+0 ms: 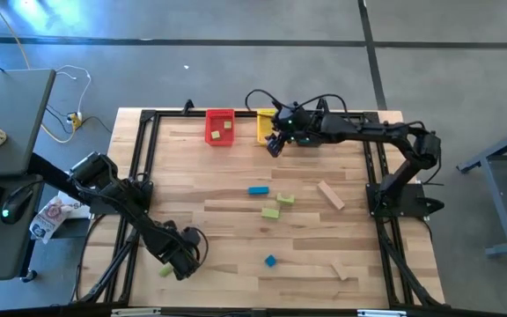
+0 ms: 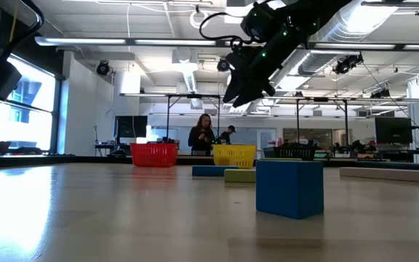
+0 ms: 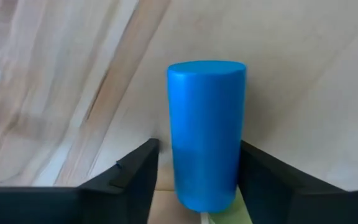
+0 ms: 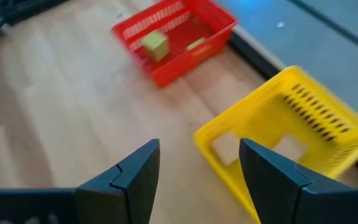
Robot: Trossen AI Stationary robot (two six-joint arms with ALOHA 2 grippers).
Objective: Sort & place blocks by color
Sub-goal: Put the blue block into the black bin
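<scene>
Plank table [image 1: 236, 238] under me: my left pincer [image 3: 194, 180] brackets a blue cylinder [image 3: 207, 134], grip not sealed that I can tell. Past it, loose blocks [image 1: 271, 212] wait. Farther, my right pincer [image 4: 197, 180], released, hovers by the yellow bin [image 4: 291, 143]; red bin [image 1: 219, 126] has two greens.

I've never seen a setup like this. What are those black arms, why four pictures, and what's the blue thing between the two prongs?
These are two robot arms at a wooden table, sorting coloured blocks into bins. One picture looks down from above, one looks level across the tabletop, and one comes from each arm's wrist. The left pincer, at the table's near corner, has a blue cylinder between its fingers; whether it grips it yet is unclear. The right pincer hangs open and empty by the yellow bin. The red bin holds green blocks. Blue, green and tan blocks lie scattered on the table.
</scene>
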